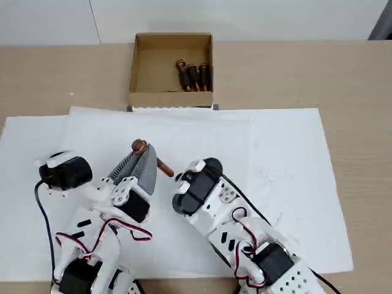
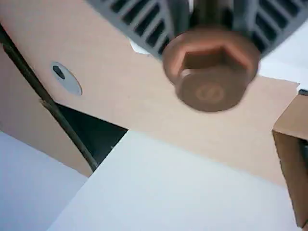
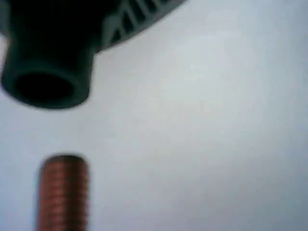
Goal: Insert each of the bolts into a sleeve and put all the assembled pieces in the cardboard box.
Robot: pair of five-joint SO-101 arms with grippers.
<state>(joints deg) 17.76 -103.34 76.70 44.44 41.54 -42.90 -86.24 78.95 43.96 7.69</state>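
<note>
Spreading across the high view, the wooden table (image 1: 355,79) is carrying a white paper (image 1: 282,159) that is covering most of its near half. Just past the paper's far edge the open cardboard box (image 1: 171,98) is sitting, and three assembled pieces (image 1: 193,75), each a copper-coloured bolt in a dark sleeve, are lying side by side against its right wall.

Both arms are hovering over the near part of the paper, their tips close together. The left gripper (image 1: 144,158) is pointing toward the box with its ribbed grey jaws clamping the shank of a bolt (image 1: 139,146). The bolt is lying crosswise in the jaws, its head sticking out on one side and its threaded end (image 1: 164,166) pointing toward the right arm. In the left wrist view the head (image 2: 209,72) is showing as a copper hexagon with a round flange, just below the closed jaws, with the box's corner (image 2: 291,163) at the edge behind it.

The right gripper (image 3: 62,38) is gripping a sleeve (image 3: 45,84), a short black tube with its open round mouth facing the camera. One ribbed finger (image 3: 139,14) is showing beside it. The bolt's finely threaded tip (image 3: 62,192) is hanging near the sleeve's mouth but apart from it, both above the paper.
</note>
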